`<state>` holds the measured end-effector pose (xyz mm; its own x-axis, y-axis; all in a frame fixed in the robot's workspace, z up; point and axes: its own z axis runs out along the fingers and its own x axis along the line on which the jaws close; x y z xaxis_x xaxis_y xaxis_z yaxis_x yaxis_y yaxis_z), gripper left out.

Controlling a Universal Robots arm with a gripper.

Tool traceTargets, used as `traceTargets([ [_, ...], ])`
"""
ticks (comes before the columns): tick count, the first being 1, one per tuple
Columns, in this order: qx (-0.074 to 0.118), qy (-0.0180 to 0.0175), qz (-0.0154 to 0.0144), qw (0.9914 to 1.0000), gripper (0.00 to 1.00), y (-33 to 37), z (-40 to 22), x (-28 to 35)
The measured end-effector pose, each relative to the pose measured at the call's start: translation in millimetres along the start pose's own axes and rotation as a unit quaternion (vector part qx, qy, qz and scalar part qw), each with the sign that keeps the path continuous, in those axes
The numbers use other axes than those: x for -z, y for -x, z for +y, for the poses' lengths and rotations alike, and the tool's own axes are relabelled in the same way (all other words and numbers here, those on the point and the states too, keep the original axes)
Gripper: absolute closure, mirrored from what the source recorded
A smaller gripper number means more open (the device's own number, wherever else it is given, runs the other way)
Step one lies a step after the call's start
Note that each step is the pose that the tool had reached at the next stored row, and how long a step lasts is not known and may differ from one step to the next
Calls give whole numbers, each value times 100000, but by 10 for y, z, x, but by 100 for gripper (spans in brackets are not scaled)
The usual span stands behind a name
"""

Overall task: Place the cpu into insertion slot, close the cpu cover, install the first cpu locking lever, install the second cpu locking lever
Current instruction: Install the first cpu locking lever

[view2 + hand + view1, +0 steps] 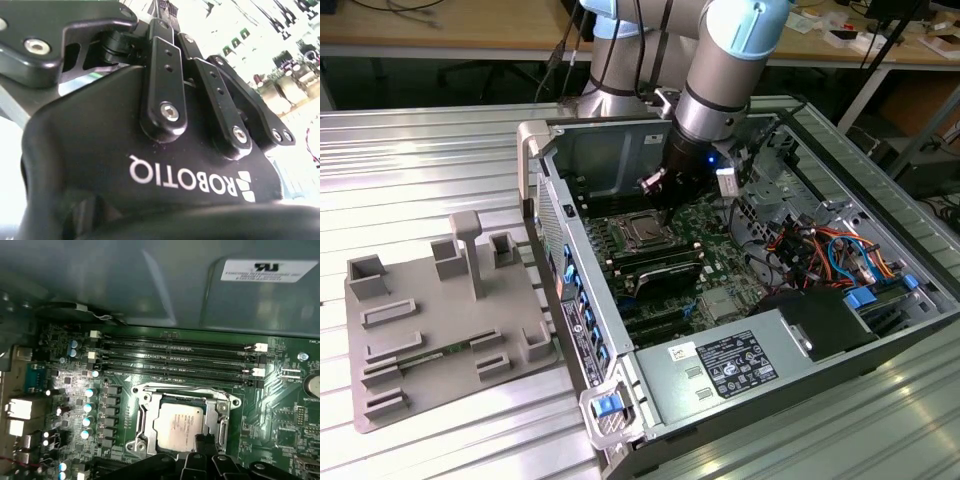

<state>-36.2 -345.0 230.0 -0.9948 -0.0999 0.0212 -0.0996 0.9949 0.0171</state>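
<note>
While the gripper (665, 195) hangs just above the insertion slot (182, 425), its fingers are fully closed.
The cpu (178, 426) sits seated under the closed cpu cover (218, 415); whether either lever is latched is unclear.

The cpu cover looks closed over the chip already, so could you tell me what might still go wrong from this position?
1. In the first wrist view the gripper sits right at the edge of the cpu cover, over the cpu; a skewed push might scrape the frame or the board.
2. The memory slots and a row of capacitors crowd the insertion slot, so a sideways slip could hit them.
3. The case wall stands close behind the arm, leaving little room.
</note>
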Motion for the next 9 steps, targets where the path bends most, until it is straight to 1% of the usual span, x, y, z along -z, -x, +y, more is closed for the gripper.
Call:
traceTargets([
  [2,2,73,-6,100000,89,-1,0,24],
  [9,3,86,-10,100000,89,-1,0,27],
])
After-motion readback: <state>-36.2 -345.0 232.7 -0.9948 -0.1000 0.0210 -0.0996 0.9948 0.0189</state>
